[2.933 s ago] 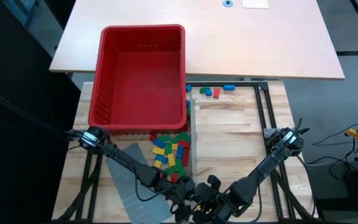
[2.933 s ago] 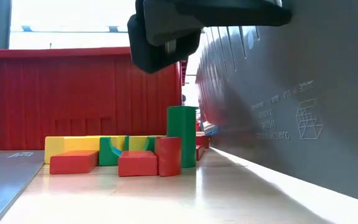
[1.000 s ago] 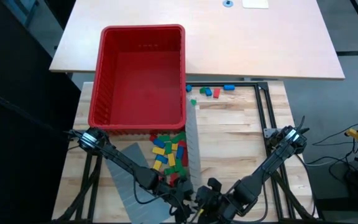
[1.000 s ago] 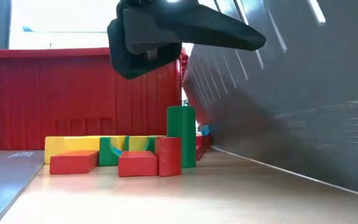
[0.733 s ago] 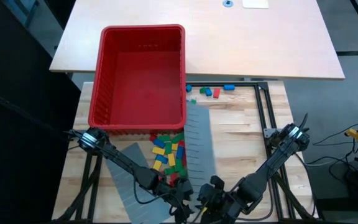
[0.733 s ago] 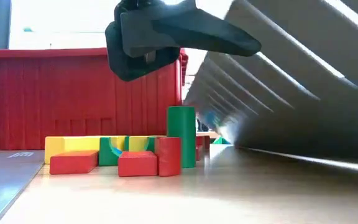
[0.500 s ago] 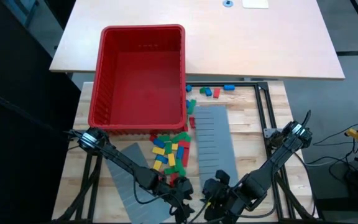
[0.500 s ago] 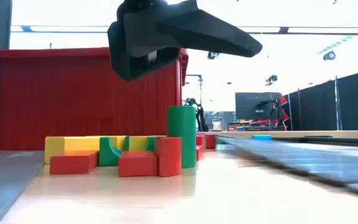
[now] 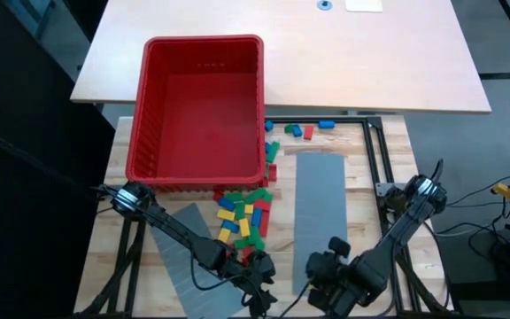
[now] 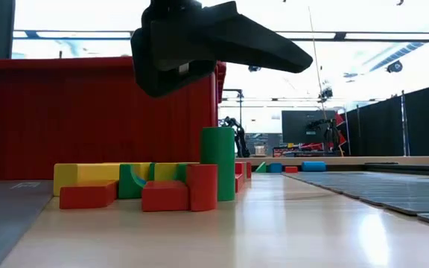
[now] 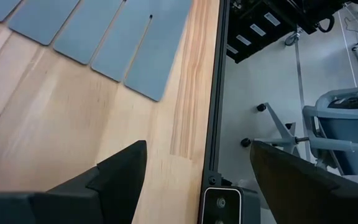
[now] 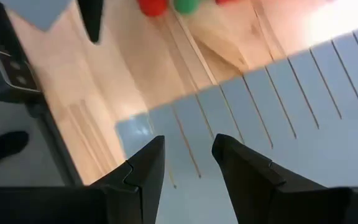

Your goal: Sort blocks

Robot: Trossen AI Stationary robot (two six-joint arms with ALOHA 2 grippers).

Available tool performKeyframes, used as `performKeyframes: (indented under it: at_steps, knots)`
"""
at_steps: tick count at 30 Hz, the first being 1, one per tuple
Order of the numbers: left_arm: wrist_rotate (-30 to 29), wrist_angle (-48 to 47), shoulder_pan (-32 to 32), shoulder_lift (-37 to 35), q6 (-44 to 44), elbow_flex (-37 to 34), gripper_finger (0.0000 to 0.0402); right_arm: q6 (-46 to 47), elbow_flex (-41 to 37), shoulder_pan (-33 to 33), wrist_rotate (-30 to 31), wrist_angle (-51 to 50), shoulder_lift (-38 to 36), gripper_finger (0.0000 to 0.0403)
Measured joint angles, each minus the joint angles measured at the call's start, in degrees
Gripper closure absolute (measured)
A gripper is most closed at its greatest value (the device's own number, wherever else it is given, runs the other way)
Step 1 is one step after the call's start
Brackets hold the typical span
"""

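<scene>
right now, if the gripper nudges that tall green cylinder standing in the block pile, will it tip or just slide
The green cylinder stands on end, taller than wide, so a push near its top would probably tip it. Once down, its round side would likely let it roll on the smooth wooden table. The red block right in front of it might brace it from that side.

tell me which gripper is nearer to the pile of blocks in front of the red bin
Left. The left gripper sits at the near edge of the pile of blocks. The right gripper is off to the pile's side, over the near end of the grey slotted panel.
</scene>
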Motion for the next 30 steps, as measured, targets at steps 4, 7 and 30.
performKeyframes:
  at_steps: [4,7,30]
  knots:
    - [0.00,0.01,0.00,0.00,0.00,0.00,0.0127,5.27,-3.89,1.97,-0.87,0.08,0.00,0.0276]
    - [0.00,0.03,-0.05,0.00,0.00,0.00,0.0127,7.96,-7.06,2.73,-2.01,0.28,0.00,0.0284]
    - [0.04,-0.15,-0.22,0.00,-0.19,0.00,0.0127,12.25,-29.04,3.14,-16.52,26.45,-0.30,0.0295]
